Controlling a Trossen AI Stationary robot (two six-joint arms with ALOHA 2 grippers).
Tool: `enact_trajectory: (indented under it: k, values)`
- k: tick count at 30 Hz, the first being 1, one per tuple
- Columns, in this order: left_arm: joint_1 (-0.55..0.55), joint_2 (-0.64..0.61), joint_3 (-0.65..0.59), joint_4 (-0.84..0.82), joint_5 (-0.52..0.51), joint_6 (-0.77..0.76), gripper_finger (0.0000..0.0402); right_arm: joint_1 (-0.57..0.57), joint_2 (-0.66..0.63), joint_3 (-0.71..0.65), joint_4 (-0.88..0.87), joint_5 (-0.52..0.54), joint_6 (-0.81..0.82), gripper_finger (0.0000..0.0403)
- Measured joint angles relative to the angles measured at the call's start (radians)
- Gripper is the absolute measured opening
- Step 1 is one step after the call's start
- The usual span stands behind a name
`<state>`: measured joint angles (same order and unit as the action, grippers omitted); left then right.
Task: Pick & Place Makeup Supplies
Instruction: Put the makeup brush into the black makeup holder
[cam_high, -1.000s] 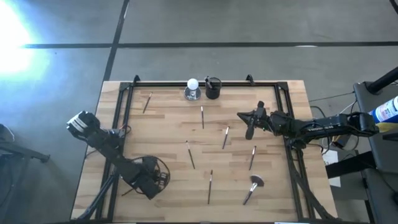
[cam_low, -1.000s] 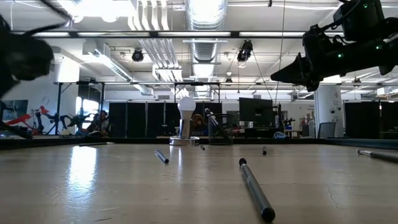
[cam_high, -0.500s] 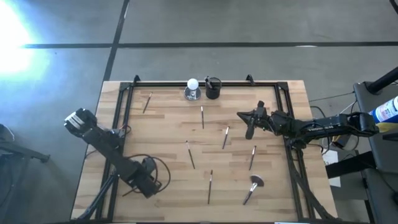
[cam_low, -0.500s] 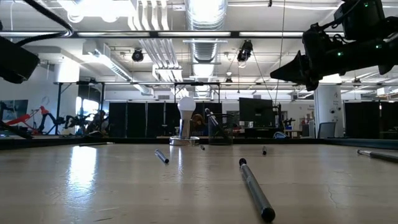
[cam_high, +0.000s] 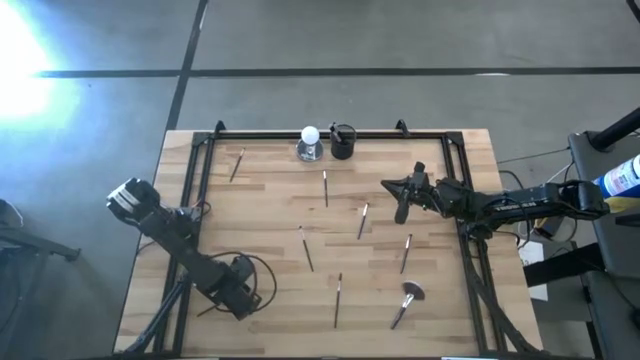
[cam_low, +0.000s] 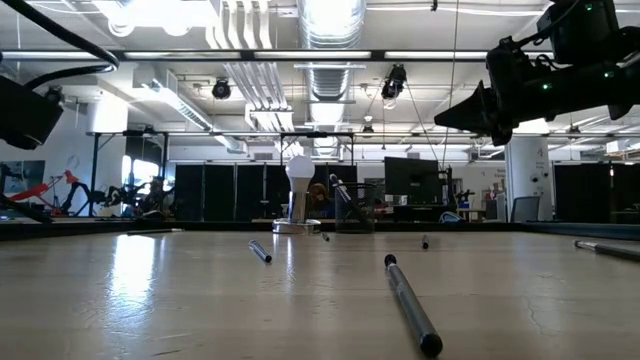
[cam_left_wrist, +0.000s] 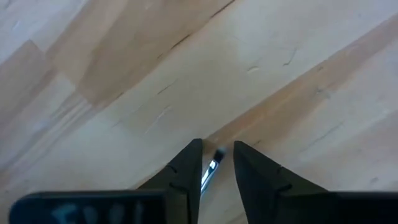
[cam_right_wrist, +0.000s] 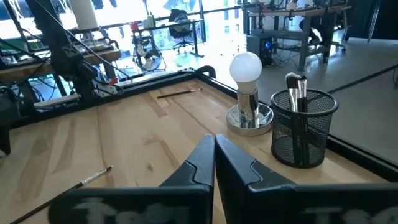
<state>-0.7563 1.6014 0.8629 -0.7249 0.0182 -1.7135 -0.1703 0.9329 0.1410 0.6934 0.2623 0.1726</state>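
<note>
Fingers (cam_left_wrist: 183, 177) of the left gripper (cam_left_wrist: 215, 163) stand parted around a thin brush (cam_left_wrist: 211, 169) at the table's (cam_high: 260, 200) seven o'clock; the right gripper (cam_right_wrist: 214, 144), at three o'clock, is clenched empty. At twelve o'clock, a black mesh cup (cam_right_wrist: 304, 127) holds two brushes (cam_right_wrist: 295, 84), while other brushes (cam_high: 363, 220) lie scattered mid-table.

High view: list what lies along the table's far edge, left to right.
Lone brush → white light bulb on its shiny metal base → black mesh cup.

I see brushes (cam_high: 363, 220) scattered over the table (cam_high: 270, 190). At its far edge, the light bulb stands just left of the cup (cam_high: 342, 142)
</note>
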Motion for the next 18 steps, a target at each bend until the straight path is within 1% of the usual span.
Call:
enact_trajectory:
  k: [4,6,9,12,13,14,18]
  values:
    - [-0.004,0.022,0.002,-0.006,0.008,-0.008,0.008,0.0,0.0,0.0,0.0,0.0,0.0,0.0008]
    - [-0.004,0.027,0.002,-0.011,0.012,-0.011,0.006,0.0,0.0,0.0,0.0,0.0,0.0,0.0008]
    - [-0.004,0.028,0.001,-0.022,0.017,-0.017,0.0015,0.0,0.0,0.0,0.0,0.0,-0.001,0.0008]
    - [-0.005,0.013,0.012,-0.046,-0.005,-0.027,0.0004,0.0,0.0,0.0,0.0,0.001,-0.001,0.0008]
    - [-0.005,0.003,0.015,-0.056,-0.028,-0.039,0.0002,0.0,0.0,0.0,0.0,0.001,-0.001,0.0008]
    - [-0.005,-0.009,0.018,-0.064,-0.077,-0.053,0.0001,0.0,0.0,0.0,0.0,0.001,-0.001,0.0008]
    - [0.013,-0.092,0.041,-0.055,-0.305,-0.085,0.0,0.0,0.0,0.0,-0.001,0.003,-0.001,0.0008]
